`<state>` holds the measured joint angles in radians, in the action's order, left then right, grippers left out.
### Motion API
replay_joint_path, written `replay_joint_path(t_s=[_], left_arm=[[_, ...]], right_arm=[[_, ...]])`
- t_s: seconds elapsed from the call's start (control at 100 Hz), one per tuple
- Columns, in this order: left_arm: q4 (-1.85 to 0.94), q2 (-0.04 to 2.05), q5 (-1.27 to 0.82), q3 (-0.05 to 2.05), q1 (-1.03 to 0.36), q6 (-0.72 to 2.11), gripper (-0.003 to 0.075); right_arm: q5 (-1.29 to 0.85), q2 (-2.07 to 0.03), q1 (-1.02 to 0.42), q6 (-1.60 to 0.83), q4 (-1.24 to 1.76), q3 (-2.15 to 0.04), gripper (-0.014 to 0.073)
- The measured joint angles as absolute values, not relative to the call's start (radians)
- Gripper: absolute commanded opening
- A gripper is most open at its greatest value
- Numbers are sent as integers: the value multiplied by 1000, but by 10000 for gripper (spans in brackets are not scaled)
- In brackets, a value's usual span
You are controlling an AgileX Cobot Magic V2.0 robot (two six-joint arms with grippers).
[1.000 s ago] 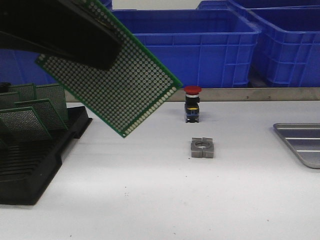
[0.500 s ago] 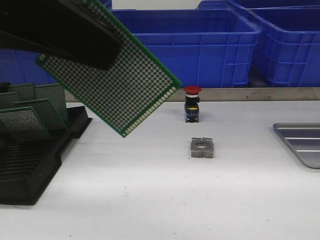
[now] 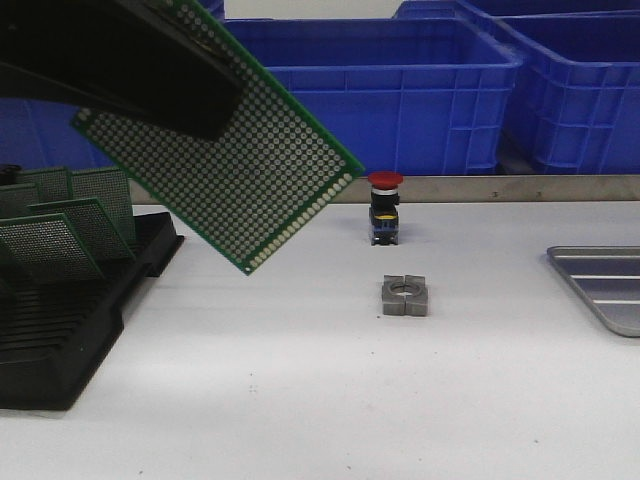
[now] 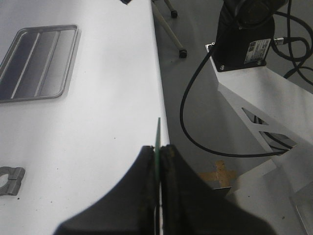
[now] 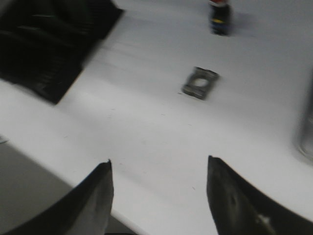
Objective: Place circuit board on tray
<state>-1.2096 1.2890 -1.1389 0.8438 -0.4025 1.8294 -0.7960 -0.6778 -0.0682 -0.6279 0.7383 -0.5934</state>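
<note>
My left gripper is shut on a green perforated circuit board and holds it tilted, high above the table's left half. In the left wrist view the board shows edge-on, pinched at the gripper. The silver-grey ribbed tray lies at the table's right edge, far from the board; it also shows in the left wrist view. My right gripper is open and empty above the table's front edge; it is out of the front view.
A black slotted rack with several green boards stands at the left. A red-capped push button and a grey metal block sit mid-table. Blue crates line the back. Cables and a robot base lie beyond the table edge.
</note>
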Motion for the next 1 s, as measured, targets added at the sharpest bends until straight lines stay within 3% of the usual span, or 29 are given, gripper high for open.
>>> replay_joint_path(t_s=[0.16, 0.3, 0.8, 0.9, 1.0], left_arm=[[-1210, 1289, -1139, 844, -402, 1829, -20], [-1210, 1289, -1139, 844, -402, 1829, -20], [-1210, 1289, -1139, 844, -402, 1829, -20], [-1210, 1289, -1139, 844, -402, 1829, -20], [-1210, 1289, -1139, 844, -402, 1829, -20]], right_arm=[[-794, -739, -201, -1038, 904, -593, 486], [-792, -834, -307, -1252, 980, -593, 486], [-691, -1200, -618, -1360, 1021, -736, 483], [-671, -1241, -657, -1360, 1028, -771, 405], [-660, -1260, -670, -1360, 1033, -789, 232]])
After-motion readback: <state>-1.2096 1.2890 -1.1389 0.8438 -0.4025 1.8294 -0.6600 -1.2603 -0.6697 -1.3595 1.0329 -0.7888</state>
